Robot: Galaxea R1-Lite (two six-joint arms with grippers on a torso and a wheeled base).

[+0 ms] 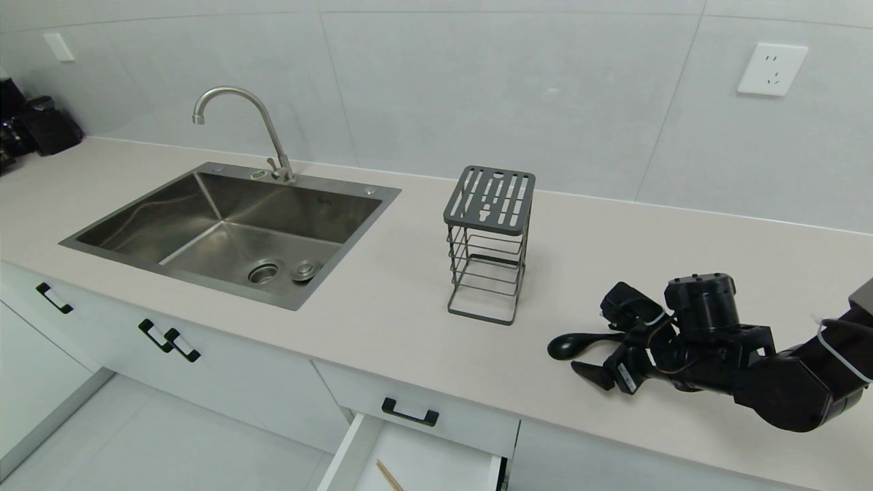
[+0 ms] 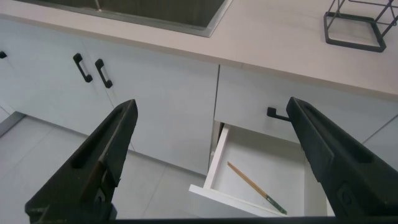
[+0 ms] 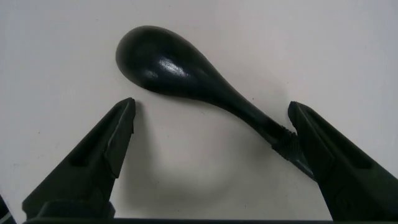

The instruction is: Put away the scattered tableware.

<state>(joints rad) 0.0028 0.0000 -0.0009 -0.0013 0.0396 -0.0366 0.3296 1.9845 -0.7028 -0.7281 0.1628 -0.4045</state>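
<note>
Right hand (image 1: 603, 341) sits spread wide around the glossy black round-bowled spoon (image 1: 566, 346) on the pale stone table (image 1: 409, 341), lower right. Pickup stage I'd say; next it needs to squeeze that handle.

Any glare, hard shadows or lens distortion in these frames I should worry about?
Right wrist view: a small highlight on the glossy black spoon, soft shadow beneath it on the pale counter. Head view: tile seams on the grey wall bow, so wide-angle distortion; the stainless steel sink shows mild sheen, no harsh glare. Left wrist view: even light, no glare.
</note>
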